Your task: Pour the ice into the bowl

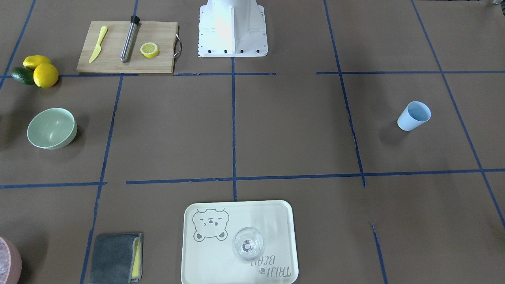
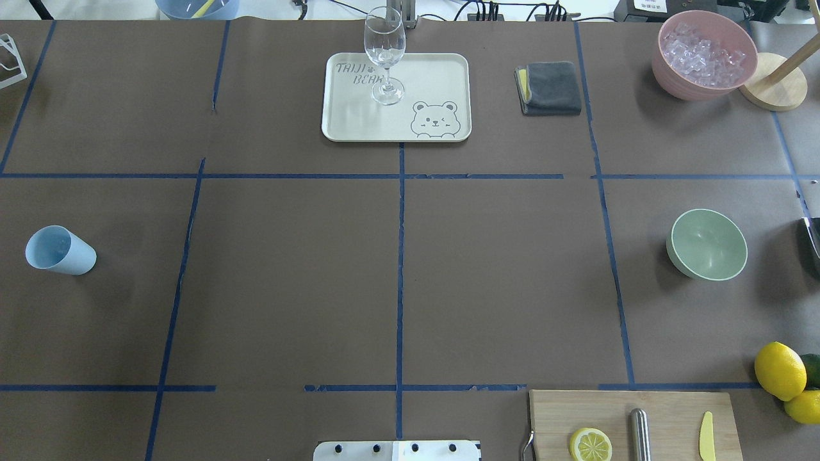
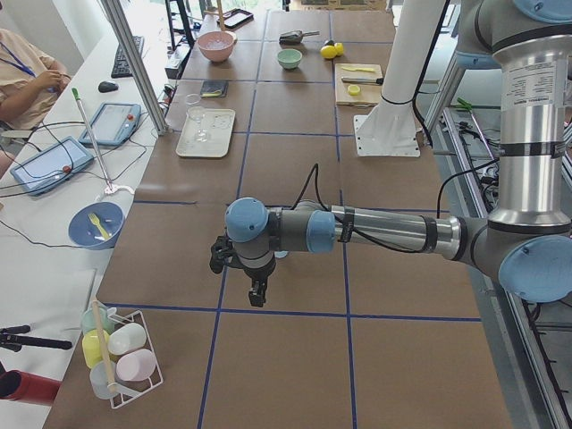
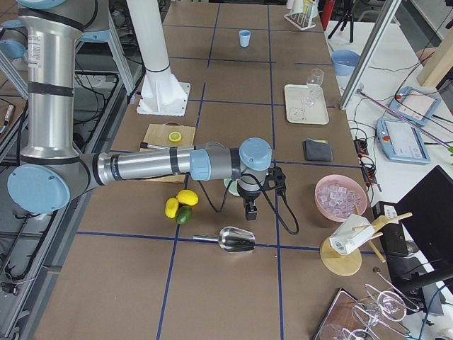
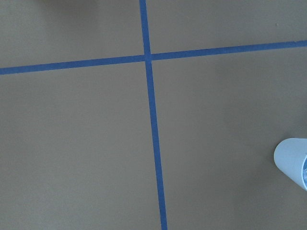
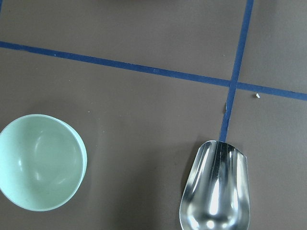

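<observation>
The pale mint-green bowl [image 1: 52, 128] stands empty and upright; it also shows in the overhead view [image 2: 707, 244] and at the lower left of the right wrist view [image 6: 41, 163]. A cluster of clear ice cubes shows in the pink bowl. A shiny metal scoop [image 6: 216, 191] [image 4: 237, 239] lies empty on the table beside the bowl. My right gripper [image 4: 249, 210] hangs above the table between bowl and scoop, holding nothing I can see. My left gripper [image 3: 256, 293] hangs over bare table near the light blue cup [image 5: 292, 160]. I cannot tell if either is open or shut.
A pink container [image 2: 705, 54] of whitish icy pieces stands far right. A wine glass [image 2: 384, 57] stands on a cream tray [image 2: 359, 121]. A grey cloth [image 2: 549, 88], a cutting board [image 1: 114, 59] with knife, metal tube and lemon half, and lemons [image 1: 45, 75] are near.
</observation>
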`<move>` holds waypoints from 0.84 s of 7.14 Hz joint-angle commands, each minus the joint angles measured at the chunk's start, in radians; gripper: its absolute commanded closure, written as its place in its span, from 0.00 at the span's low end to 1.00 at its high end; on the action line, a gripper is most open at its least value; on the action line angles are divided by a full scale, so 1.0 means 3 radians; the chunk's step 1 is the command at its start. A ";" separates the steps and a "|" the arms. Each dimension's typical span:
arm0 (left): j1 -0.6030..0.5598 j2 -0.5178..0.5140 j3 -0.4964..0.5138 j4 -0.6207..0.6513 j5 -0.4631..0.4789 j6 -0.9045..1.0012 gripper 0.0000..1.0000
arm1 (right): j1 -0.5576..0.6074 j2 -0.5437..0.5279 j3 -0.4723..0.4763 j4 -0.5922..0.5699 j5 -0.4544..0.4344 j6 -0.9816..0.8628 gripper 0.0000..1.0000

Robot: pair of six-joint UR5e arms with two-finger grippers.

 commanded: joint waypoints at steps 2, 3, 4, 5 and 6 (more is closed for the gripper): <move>-0.0005 -0.0036 -0.0045 -0.0005 -0.0003 0.0073 0.00 | 0.0000 -0.0008 -0.0018 -0.0002 0.0033 -0.0004 0.00; 0.0000 -0.0042 -0.0075 -0.0011 -0.0003 0.0073 0.00 | 0.0000 -0.0008 -0.0008 0.0003 0.0033 0.0001 0.00; 0.0000 -0.0042 -0.0071 -0.0011 0.0002 0.0063 0.00 | -0.0005 -0.0003 -0.0013 -0.0002 0.0033 0.0001 0.00; 0.0000 -0.0037 -0.0106 -0.0011 -0.0003 0.0063 0.00 | -0.0005 -0.0003 -0.0008 0.0003 0.0033 0.0007 0.00; 0.0000 -0.0036 -0.0157 -0.0006 0.0002 0.0073 0.00 | -0.0005 -0.0003 -0.0008 0.0029 0.0023 -0.0004 0.00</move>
